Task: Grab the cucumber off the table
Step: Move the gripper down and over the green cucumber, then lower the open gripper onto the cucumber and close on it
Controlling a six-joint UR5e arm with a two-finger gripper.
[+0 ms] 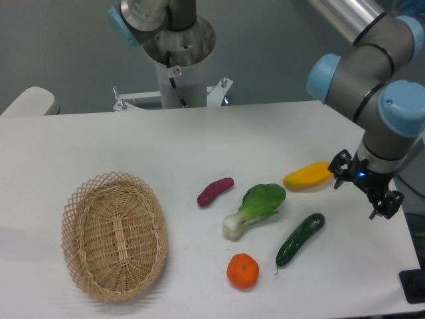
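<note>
The dark green cucumber (300,239) lies at an angle on the white table (199,139), at the front right, with its thin stem tip pointing toward the front edge. My gripper (365,186) hangs above the table's right edge, to the right of the cucumber and a little behind it, and does not touch it. Its jaws stand apart and hold nothing.
A yellow fruit (308,177) lies just left of the gripper. A leafy bok choy (255,207), a purple sweet potato (215,191) and an orange (243,271) lie left of the cucumber. A wicker basket (114,234) sits at the front left. The robot base (178,60) stands behind the table.
</note>
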